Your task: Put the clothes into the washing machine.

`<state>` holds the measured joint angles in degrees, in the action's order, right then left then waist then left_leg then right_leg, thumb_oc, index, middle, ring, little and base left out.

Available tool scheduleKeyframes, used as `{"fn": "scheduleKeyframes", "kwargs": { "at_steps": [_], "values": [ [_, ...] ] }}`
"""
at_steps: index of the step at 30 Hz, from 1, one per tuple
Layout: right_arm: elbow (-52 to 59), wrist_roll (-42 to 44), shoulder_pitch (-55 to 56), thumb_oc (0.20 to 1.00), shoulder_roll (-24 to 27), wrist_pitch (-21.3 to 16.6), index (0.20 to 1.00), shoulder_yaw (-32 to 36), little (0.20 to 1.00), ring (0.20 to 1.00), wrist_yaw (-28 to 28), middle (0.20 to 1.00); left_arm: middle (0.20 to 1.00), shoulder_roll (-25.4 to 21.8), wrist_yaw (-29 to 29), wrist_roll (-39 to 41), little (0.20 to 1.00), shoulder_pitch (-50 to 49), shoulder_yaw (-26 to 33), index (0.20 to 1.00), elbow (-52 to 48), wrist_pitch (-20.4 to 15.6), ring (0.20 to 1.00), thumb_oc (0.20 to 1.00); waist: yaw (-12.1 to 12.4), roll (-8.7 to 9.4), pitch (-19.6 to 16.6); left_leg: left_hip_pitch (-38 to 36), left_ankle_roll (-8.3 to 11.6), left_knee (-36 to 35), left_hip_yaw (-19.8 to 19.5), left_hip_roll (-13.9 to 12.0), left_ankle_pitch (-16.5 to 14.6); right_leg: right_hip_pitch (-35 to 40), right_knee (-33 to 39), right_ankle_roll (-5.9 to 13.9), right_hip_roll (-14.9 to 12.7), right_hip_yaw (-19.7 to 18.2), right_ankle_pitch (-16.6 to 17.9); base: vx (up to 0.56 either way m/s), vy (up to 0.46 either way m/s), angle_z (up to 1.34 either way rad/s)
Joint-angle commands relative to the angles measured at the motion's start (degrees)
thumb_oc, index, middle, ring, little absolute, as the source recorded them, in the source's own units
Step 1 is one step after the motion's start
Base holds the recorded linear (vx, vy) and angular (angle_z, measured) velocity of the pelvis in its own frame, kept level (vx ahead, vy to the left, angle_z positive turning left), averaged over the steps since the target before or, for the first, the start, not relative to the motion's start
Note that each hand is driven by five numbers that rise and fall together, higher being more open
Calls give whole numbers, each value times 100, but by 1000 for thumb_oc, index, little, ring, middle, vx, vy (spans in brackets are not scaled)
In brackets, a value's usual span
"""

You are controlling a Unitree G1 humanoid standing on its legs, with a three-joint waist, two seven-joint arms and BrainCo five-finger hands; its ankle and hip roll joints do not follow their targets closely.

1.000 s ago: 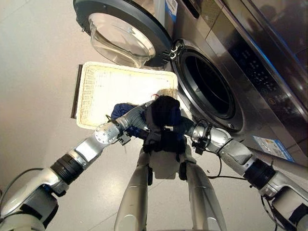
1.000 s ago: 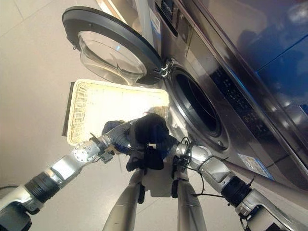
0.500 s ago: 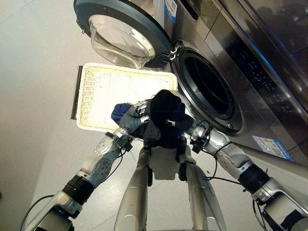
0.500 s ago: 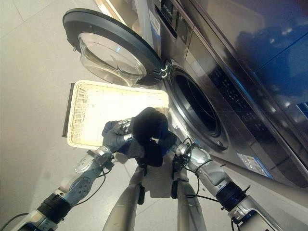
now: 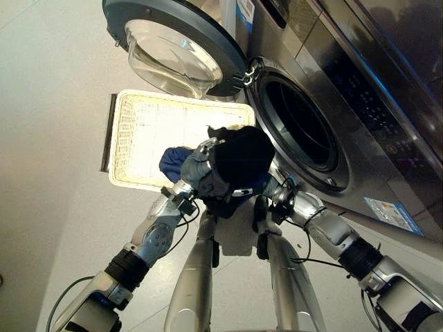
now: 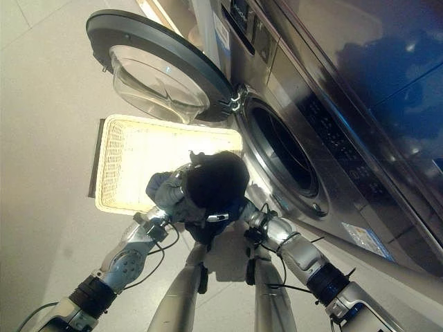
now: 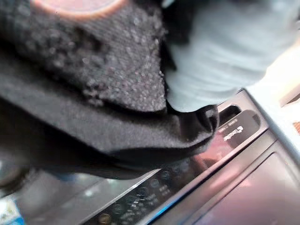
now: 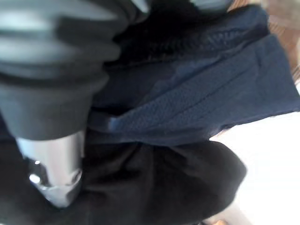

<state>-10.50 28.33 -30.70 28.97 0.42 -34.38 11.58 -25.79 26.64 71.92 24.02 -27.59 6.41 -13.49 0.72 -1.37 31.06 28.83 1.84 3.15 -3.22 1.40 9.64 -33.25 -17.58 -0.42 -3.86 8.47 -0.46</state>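
A bundle of dark clothes [image 5: 239,162], black on top with grey and navy folds [image 5: 173,159] hanging at its left, is held up between both hands just before the washing machine's round drum opening [image 5: 297,128]. My left hand [image 5: 196,164] clasps the bundle's left side, fingers curled into the cloth. My right hand [image 5: 275,196] sits under the bundle's right side; in the right wrist view a silver finger [image 8: 51,173] presses into black cloth below navy fabric [image 8: 197,108]. The left wrist view shows black knit [image 7: 93,79] and grey cloth [image 7: 225,51] close up.
The washer's glass door [image 5: 176,52] stands swung open to the left of the drum. A white woven laundry basket [image 5: 149,124] lies on the pale floor below the door, behind the bundle. The machine's control panel [image 7: 187,187] runs along its front.
The bundle has risen and shifted right, closer to the drum opening. My left arm has swung in under it, and the right forearm has barely moved.
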Motion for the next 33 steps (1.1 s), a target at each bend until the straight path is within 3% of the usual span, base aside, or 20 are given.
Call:
{"fn": "scheduleKeyframes", "kwargs": {
  "at_steps": [1, 6, 8, 10, 11, 13, 14, 16, 19, 28, 33],
  "values": [
    [213, -145, -107, 1000, -98, -104, 1000, -120, 1000, 1000, -59, 1000, 200, 182, 440, 374, 200, 46, 151, 200, -800, -423, 200, 200, -45, 58, -127, 48, -533, 405, 287, 585, -306, 266, 983, 226, 286, -325, 863, 0, 0, 0],
    [103, -531, -132, 1000, -83, -6, 1000, -61, 1000, 1000, -428, 1000, 200, 317, 707, 924, 200, 2, 337, 200, -838, -762, 200, 200, -12, 49, -127, 52, -528, 424, 255, 592, -306, 279, 953, 213, 266, -295, 830, 1, 7, 0],
    [102, -1015, -142, 1000, -46, -56, 1000, -55, 1000, 1000, -670, 1000, 200, 419, 836, 1214, 200, -40, 491, 200, -1010, -1103, 200, 200, 4, 61, -127, 62, -524, 485, 293, 596, -355, 278, 960, 218, 227, -234, 821, 6, 39, 0],
    [101, -1046, -145, 1000, -46, -62, 1000, -53, 1000, 1000, -679, 1000, 200, 423, 838, 1224, 200, -42, 503, 200, -1028, -1105, 200, 200, 7, 62, -127, 63, -524, 487, 294, 596, -357, 277, 960, 218, 226, -230, 821, 0, 0, 0],
    [120, -1262, -177, 1000, -31, -97, 1000, -34, 1000, 1000, -796, 1000, 200, 432, 918, 1348, 200, -53, 586, 200, -1163, -1325, 200, 200, 25, 60, -127, 76, -525, 510, 293, 607, -365, 270, 956, 214, 216, -203, 823, 0, 0, 0],
    [144, -1377, -201, 1000, -24, -110, 1000, -28, 1000, 1000, -901, 1000, 200, 459, 930, 1364, 200, -55, 680, 200, -1260, -1421, 200, 200, 44, 57, -127, 74, -526, 528, 289, 615, -379, 280, 951, 212, 204, -182, 809, 0, 0, 0],
    [201, -1406, -270, 1000, -60, -149, 1000, 20, 1000, 1000, -1001, 1000, 200, 443, 606, 881, 200, -21, 888, 200, -1442, -1765, 200, 200, 89, 46, -127, 75, -531, 590, 269, 640, -418, 290, 916, 204, 186, -154, 777, 0, 0, 0],
    [206, -1407, -274, 1000, -65, -150, 1000, 25, 1000, 1000, -1010, 1000, 200, 442, 570, 843, 200, -19, 899, 200, -1452, -1775, 200, 200, 91, 45, -127, 76, -532, 595, 267, 641, -420, 288, 912, 203, 185, -152, 775, 0, 0, 0],
    [279, -1451, -280, 1000, -188, -132, 1000, 176, 1000, 1000, -1029, 1000, 200, 422, 73, 169, 200, 54, 1123, 200, -1604, -1724, 200, 200, 134, 9, -127, 85, -545, 676, 251, 675, -450, 296, 863, 190, 163, -113, 740, 0, 0, 0],
    [480, -2300, -150, 1000, -113, -76, 1000, 373, 1000, 1000, -1435, 1000, 200, 470, -10, 156, 200, 4, 1354, 200, -1775, -1521, 200, 200, 90, -3, -127, 134, -571, 740, 211, 691, -451, 236, 755, 158, 227, -269, 698, 0, 0, 0],
    [771, -2994, -143, 1000, -14, -412, 1000, 462, 1000, 1000, -1740, 1000, 200, 514, -35, 29, 200, 5, 1295, 200, -1783, -1458, 200, 200, 14, -9, -127, 129, -586, 752, 163, 691, -458, 204, 699, 156, 309, -429, 685, 0, 0, 0]
  ]
}}
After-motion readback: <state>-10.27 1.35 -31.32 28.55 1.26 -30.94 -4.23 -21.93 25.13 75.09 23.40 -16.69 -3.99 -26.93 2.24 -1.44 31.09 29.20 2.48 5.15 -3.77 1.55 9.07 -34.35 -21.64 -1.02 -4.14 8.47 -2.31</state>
